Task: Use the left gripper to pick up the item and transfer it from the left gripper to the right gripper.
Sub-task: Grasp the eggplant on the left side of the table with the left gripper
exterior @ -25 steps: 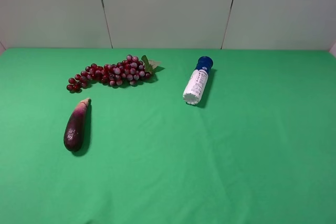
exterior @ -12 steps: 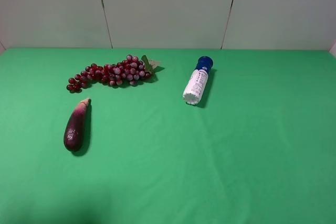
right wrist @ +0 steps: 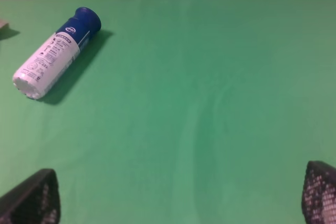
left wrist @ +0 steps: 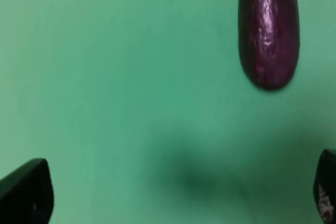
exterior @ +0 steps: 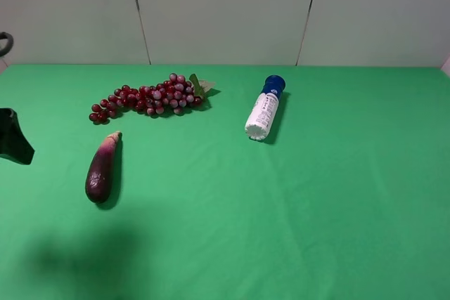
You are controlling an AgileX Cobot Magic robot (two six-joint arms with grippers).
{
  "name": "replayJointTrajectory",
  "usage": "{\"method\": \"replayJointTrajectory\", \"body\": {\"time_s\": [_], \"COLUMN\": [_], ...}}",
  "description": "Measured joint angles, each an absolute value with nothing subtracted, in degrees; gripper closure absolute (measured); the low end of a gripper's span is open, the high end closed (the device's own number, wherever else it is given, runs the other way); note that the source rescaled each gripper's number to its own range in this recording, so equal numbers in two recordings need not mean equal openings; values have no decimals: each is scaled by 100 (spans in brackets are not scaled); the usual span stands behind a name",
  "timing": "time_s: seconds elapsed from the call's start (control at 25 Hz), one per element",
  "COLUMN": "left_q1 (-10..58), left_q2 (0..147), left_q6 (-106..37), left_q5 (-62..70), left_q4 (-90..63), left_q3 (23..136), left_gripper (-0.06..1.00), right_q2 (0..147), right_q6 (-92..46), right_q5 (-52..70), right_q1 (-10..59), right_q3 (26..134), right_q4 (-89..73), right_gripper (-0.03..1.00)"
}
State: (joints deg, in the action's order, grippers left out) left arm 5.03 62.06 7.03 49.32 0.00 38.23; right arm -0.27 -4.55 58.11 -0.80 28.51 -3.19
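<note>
Nothing of the task is done yet, as far as these views show. The eggplant (exterior: 103,167) lies flat on the green bench (exterior: 316,209), in the left half of the high view. Its pale stem end points toward the grapes (exterior: 144,98), which lie just behind it without touching. The bottle (exterior: 264,109) lies on its side well apart to the right and has no part in the job.

The left hand (left wrist: 176,192) is released. Its wrist view shows two dark fingertips (left wrist: 26,192) spread wide at the picture's edges, with only bare cloth between them. The rounded dark end of the eggplant shows ahead of the fingers, off to one side and not between them, so nothing is touched. In the high view only a black piece of the left arm (exterior: 14,147) shows at the left edge, near the eggplant but clear of it.

The right hand (right wrist: 173,195) is likewise released and empty, its fingertips wide apart over bare cloth with the bottle farther off. It does not show in the high view.

By my reading every step is left. The left hand has to get over the eggplant, line up across its body, close and lift. Then it has to meet the right hand in the air, let that one take hold, and let go.
</note>
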Motion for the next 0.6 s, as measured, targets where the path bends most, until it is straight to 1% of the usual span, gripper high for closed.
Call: {"method": "replayJointTrajectory", "body": {"time_s": [0.6], "left_q1": [1587], "left_q2": [8286], "left_q6": [1549], "left_q5": [3632], "left_q4": [-35], "left_q3": [3824], "left_gripper": [-6], "right_q2": [-27], "right_q6": [-455], "right_q5": [5811], "right_q1": [-80], "right_q3": [2851], "right_q4": [-319], "right_gripper": [-3]}}
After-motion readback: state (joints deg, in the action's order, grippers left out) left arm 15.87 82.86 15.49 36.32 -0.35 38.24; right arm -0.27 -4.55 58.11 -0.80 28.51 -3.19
